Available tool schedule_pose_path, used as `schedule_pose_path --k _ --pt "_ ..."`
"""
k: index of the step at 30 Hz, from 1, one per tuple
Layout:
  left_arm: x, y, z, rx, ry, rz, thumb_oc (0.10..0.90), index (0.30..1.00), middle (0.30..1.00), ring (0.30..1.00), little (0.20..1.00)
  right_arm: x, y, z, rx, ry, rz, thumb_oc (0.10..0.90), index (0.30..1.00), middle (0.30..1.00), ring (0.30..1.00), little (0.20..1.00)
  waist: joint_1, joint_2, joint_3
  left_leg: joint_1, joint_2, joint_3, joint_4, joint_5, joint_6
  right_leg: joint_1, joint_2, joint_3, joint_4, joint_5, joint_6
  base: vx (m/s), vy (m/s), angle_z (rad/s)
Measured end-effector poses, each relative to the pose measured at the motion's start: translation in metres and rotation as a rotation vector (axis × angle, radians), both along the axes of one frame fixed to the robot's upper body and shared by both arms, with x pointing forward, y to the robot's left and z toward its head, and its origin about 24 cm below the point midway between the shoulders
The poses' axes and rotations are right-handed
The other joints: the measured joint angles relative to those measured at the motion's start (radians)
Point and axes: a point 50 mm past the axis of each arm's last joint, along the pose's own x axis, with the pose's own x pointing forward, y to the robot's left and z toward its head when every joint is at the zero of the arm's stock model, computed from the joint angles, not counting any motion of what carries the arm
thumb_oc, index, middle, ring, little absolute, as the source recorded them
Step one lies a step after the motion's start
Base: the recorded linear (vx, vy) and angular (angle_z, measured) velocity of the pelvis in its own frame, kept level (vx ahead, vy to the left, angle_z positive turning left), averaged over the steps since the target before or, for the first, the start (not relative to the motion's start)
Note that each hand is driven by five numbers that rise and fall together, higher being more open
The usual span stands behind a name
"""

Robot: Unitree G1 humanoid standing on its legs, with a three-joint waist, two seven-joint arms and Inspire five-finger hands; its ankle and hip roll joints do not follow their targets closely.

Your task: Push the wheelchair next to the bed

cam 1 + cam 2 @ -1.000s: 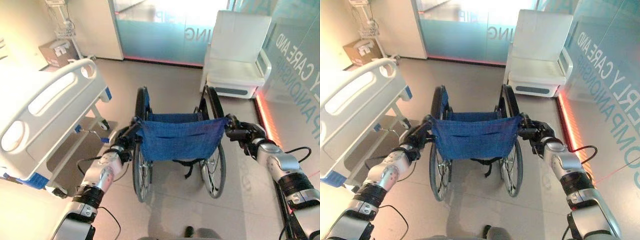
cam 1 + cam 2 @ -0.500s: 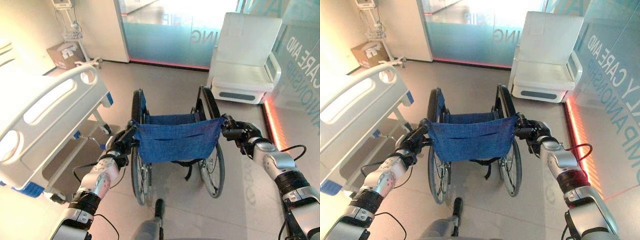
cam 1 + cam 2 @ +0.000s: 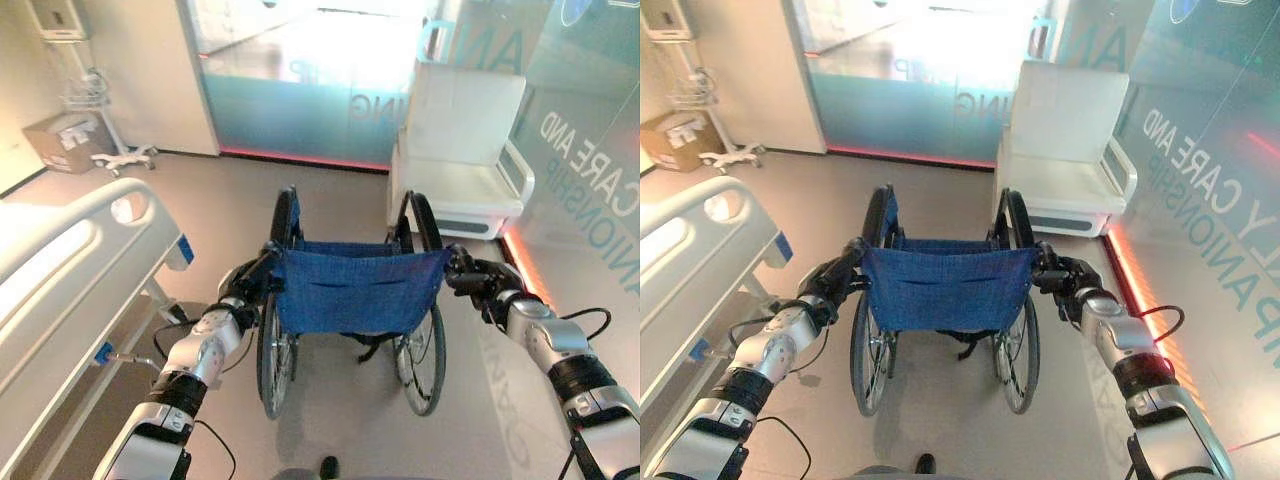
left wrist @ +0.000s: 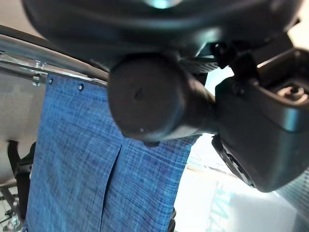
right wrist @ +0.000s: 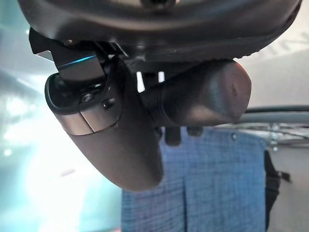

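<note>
While both hands, left hand [image 3: 243,296] and right hand [image 3: 478,280], grasp its handles, the wheelchair [image 3: 352,296] faces away, parallel to the foot end of the bed [image 3: 70,270].

Large white lettering across the frosted glass wall [image 3: 1215,150]

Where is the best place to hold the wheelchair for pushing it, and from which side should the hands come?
Grip the wheelchair by the two push handles at the top of its blue backrest, coming from behind. They point back toward the robot, one per side. The left hand and right hand are already closed on them.
</note>
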Motion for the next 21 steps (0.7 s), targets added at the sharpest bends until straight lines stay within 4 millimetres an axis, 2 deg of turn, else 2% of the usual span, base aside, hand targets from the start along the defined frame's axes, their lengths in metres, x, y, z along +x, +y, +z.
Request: schedule_pose_path --k 1,2,3,4,5,6,7,10,12,13,14,15,16,17,18,19,20,21 --pt "0.003 -0.004 0.001 -0.011 -0.012 -0.005 0.400 0.300 0.300 0.300 0.300 0.000 -0.003 0.003 -0.006 -0.015 -0.004 0.400 0.300 0.300 0.300 0.300 -0.006 0.019 0.012 0.014 0.010 -0.060 0.000 -0.017 -0.021 -0.028 0.060 -0.012 -0.136 0.004 0.000 0.33 -0.099 -0.07" --pt "0.004 -0.004 0.003 -0.010 -0.024 -0.004 0.400 0.300 0.300 0.300 0.300 0.001 -0.002 0.005 -0.005 -0.026 -0.003 0.400 0.300 0.300 0.300 0.300 -0.013 0.027 0.018 0.016 0.019 -0.072 0.000 -0.021 -0.027 -0.029 0.081 -0.014 -0.220 0.014 0.005 0.41 -0.138 0.10" --pt "0.007 -0.004 0.007 -0.008 -0.043 -0.004 0.400 0.300 0.300 0.300 0.300 0.002 -0.002 0.008 -0.006 -0.048 0.001 0.400 0.300 0.300 0.300 0.300 -0.029 0.027 0.026 0.016 0.015 -0.076 0.003 -0.044 -0.038 -0.064 0.104 -0.023 -0.340 0.033 0.027 0.48 -0.159 0.32" --pt "0.008 -0.004 0.009 -0.011 -0.048 -0.004 0.400 0.300 0.300 0.300 0.300 0.002 -0.003 0.011 -0.011 -0.060 0.005 0.400 0.300 0.300 0.300 0.300 -0.055 0.019 0.029 0.013 0.012 -0.025 0.022 -0.084 -0.025 -0.082 0.109 -0.013 -0.456 0.083 0.048 0.56 -0.183 0.48" --pt "0.008 -0.004 0.009 -0.010 -0.048 -0.004 0.400 0.300 0.300 0.300 0.300 0.002 -0.004 0.013 -0.011 -0.063 0.004 0.400 0.300 0.300 0.300 0.300 -0.071 0.018 0.030 0.016 0.013 -0.002 0.032 -0.100 -0.008 -0.074 0.108 -0.005 -0.542 0.110 0.077 0.53 -0.157 0.60" --pt "0.008 -0.005 0.010 -0.011 -0.051 -0.007 0.400 0.300 0.300 0.300 0.300 0.002 -0.005 0.015 -0.010 -0.070 0.005 0.400 0.300 0.300 0.300 0.300 -0.085 0.008 0.036 0.036 -0.002 0.001 0.040 -0.112 0.005 -0.069 0.100 0.008 -0.651 0.164 0.126 0.54 -0.162 0.51" --pt "0.009 -0.006 0.011 -0.013 -0.055 -0.009 0.400 0.300 0.300 0.300 0.300 0.003 -0.006 0.017 -0.007 -0.073 0.001 0.400 0.300 0.300 0.300 0.300 -0.091 -0.002 0.042 0.064 -0.017 -0.038 0.037 -0.123 0.005 -0.076 0.092 0.000 -0.710 0.198 0.140 0.51 -0.164 0.42" --pt "0.012 -0.007 0.013 -0.015 -0.058 -0.011 0.400 0.300 0.300 0.300 0.300 0.004 -0.007 0.020 0.001 -0.076 -0.009 0.400 0.300 0.300 0.300 0.300 -0.111 -0.020 0.055 0.129 -0.029 -0.100 0.037 -0.161 0.004 -0.107 0.080 -0.021 -0.728 0.298 0.116 0.49 -0.188 0.46" --pt "0.011 -0.011 0.009 -0.028 -0.043 -0.012 0.400 0.300 0.300 0.300 0.300 0.003 -0.010 0.020 -0.008 -0.065 -0.010 0.400 0.300 0.300 0.300 0.300 -0.131 -0.030 0.053 0.173 -0.035 -0.145 0.042 -0.210 -0.002 -0.067 0.071 0.008 -0.716 0.309 0.116 0.52 -0.244 0.77" --pt "0.010 -0.010 0.008 -0.024 -0.035 -0.009 0.400 0.300 0.300 0.300 0.300 0.003 -0.011 0.020 -0.010 -0.053 -0.010 0.400 0.300 0.300 0.300 0.300 -0.160 -0.055 0.044 0.187 -0.046 -0.154 0.066 -0.246 -0.010 -0.017 0.049 0.042 -0.706 0.303 0.119 0.56 -0.291 1.08" --pt "0.011 -0.015 0.007 -0.043 -0.038 -0.010 0.400 0.300 0.300 0.300 0.300 0.005 -0.012 0.023 -0.015 -0.059 -0.010 0.400 0.300 0.300 0.300 0.300 -0.169 -0.045 0.046 0.189 -0.028 -0.157 0.087 -0.285 -0.029 -0.010 0.059 0.040 -0.685 0.355 0.097 0.43 -0.249 0.90" --pt "0.012 -0.016 0.007 -0.049 -0.039 -0.005 0.400 0.300 0.300 0.300 0.300 0.005 -0.013 0.025 -0.018 -0.063 -0.013 0.400 0.300 0.300 0.300 0.300 -0.173 -0.040 0.045 0.191 -0.014 -0.150 0.096 -0.291 -0.035 -0.018 0.064 0.039 -0.653 0.350 0.090 0.34 -0.225 0.81" --pt "0.014 -0.017 0.009 -0.050 -0.046 -0.004 0.400 0.300 0.300 0.300 0.300 0.007 -0.016 0.028 -0.028 -0.065 -0.014 0.400 0.300 0.300 0.300 0.300 -0.191 -0.038 0.045 0.181 0.013 -0.105 0.129 -0.313 -0.060 -0.018 0.073 0.031 -0.610 0.366 0.060 0.31 -0.256 0.87" --pt "0.014 -0.020 0.009 -0.056 -0.049 -0.006 0.400 0.300 0.300 0.300 0.300 0.006 -0.018 0.029 -0.034 -0.067 -0.019 0.400 0.300 0.300 0.300 0.300 -0.198 -0.038 0.044 0.154 0.019 -0.070 0.205 -0.332 -0.096 -0.019 0.083 0.030 -0.581 0.353 0.022 0.43 -0.367 0.93" --pt "0.014 -0.022 0.010 -0.061 -0.057 -0.002 0.400 0.300 0.300 0.300 0.300 0.007 -0.020 0.033 -0.039 -0.076 -0.017 0.400 0.300 0.300 0.300 0.300 -0.197 -0.040 0.043 0.090 0.014 -0.027 0.338 -0.343 -0.137 -0.014 0.089 0.027 -0.575 0.332 -0.010 0.41 -0.388 0.54" --pt "0.015 -0.023 0.011 -0.062 -0.065 0.006 0.400 0.300 0.300 0.300 0.300 0.009 -0.020 0.038 -0.044 -0.089 -0.009 0.400 0.300 0.300 0.300 0.300 -0.183 -0.040 0.043 -0.005 0.013 0.022 0.524 -0.330 -0.173 -0.007 0.096 0.024 -0.572 0.316 -0.041 0.32 -0.306 0.18" --pt "0.014 -0.023 0.010 -0.064 -0.065 0.010 0.400 0.300 0.300 0.300 0.300 0.010 -0.020 0.039 -0.048 -0.091 -0.005 0.400 0.300 0.300 0.300 0.300 -0.171 -0.039 0.043 -0.058 0.017 0.047 0.646 -0.310 -0.203 0.000 0.099 0.018 -0.573 0.317 -0.060 0.32 -0.270 -0.05" --pt "0.011 -0.024 0.007 -0.070 -0.062 0.019 0.400 0.300 0.300 0.300 0.300 0.011 -0.019 0.039 -0.064 -0.092 0.003 0.400 0.300 0.300 0.300 0.300 -0.149 -0.035 0.042 -0.160 0.031 0.080 0.854 -0.234 -0.259 0.026 0.113 0.010 -0.578 0.298 -0.080 0.26 -0.177 -0.09"
